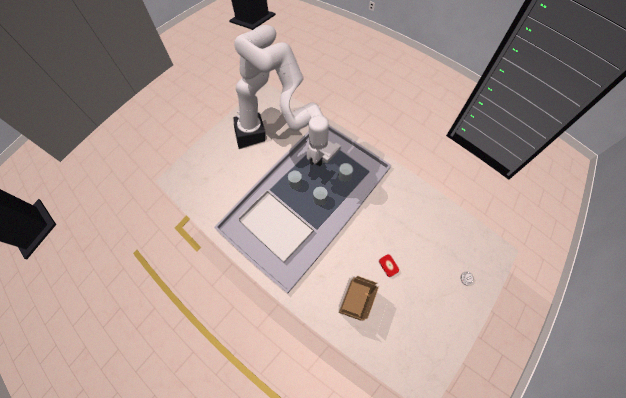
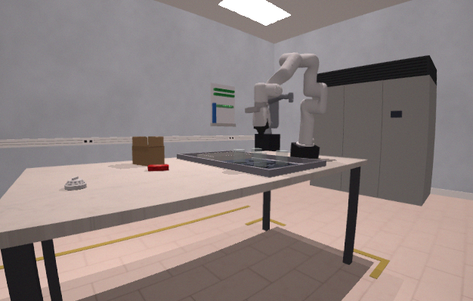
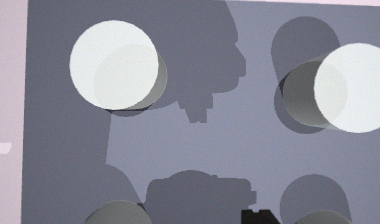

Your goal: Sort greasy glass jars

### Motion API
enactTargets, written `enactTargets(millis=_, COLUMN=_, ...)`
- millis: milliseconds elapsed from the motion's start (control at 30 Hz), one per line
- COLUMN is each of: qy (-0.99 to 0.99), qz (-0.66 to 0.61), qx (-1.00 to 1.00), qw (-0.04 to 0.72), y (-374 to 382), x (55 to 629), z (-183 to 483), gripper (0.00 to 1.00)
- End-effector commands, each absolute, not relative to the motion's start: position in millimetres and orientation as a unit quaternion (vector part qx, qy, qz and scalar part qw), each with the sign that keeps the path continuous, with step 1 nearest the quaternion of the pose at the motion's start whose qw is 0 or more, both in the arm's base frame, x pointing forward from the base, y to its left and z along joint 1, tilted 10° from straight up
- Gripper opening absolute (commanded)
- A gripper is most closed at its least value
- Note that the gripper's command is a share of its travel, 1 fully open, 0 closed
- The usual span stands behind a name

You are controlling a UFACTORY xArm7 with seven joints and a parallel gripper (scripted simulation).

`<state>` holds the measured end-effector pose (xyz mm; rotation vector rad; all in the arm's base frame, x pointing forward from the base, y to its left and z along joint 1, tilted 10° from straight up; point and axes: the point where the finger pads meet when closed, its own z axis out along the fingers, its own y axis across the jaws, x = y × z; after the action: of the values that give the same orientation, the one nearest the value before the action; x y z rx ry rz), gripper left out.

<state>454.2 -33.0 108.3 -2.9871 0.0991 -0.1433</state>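
Pale table top (image 2: 128,189) fills the near ground, and nearest on it sits a small grey disc (image 2: 75,184), then a red block (image 2: 158,167) and a cardboard box (image 2: 148,150) behind that. Beyond the box comes the grey-rimmed tray frame (image 1: 255,272), holding a white tray (image 1: 276,226) at its near end and the dark drying mat (image 1: 305,202) at its far end. Four glass jars stand on the mat: one near the white tray (image 1: 320,193), one toward the arm's base (image 1: 294,177), one on the opposite side (image 1: 345,170), one near the gripper. Gripper (image 1: 314,159) hangs above the mat's far edge, jaws pressed together on nothing, touching no jar. Testing for grease looks like the job, so my call is open wide, drop squarely over one jar and squeeze gently, since a slick jar could slip. Wrist view crops two jars at its bottom edge; grease shows on none.
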Motion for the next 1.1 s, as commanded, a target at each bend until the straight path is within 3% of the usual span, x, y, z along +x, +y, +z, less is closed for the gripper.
enactTargets(millis=0, qy=0.035, qz=-0.05, qx=-0.996, qw=0.072, y=6.2, x=460.8, z=116.7, gripper=0.0)
enactTargets(millis=433, qy=0.035, qz=-0.05, qx=-0.996, qw=0.072, y=69.2, x=467.9, z=126.3, gripper=0.0)
enactTargets(millis=1067, qy=0.035, qz=-0.05, qx=-0.996, qw=0.072, y=79.8, x=475.8, z=51.1, gripper=0.0)
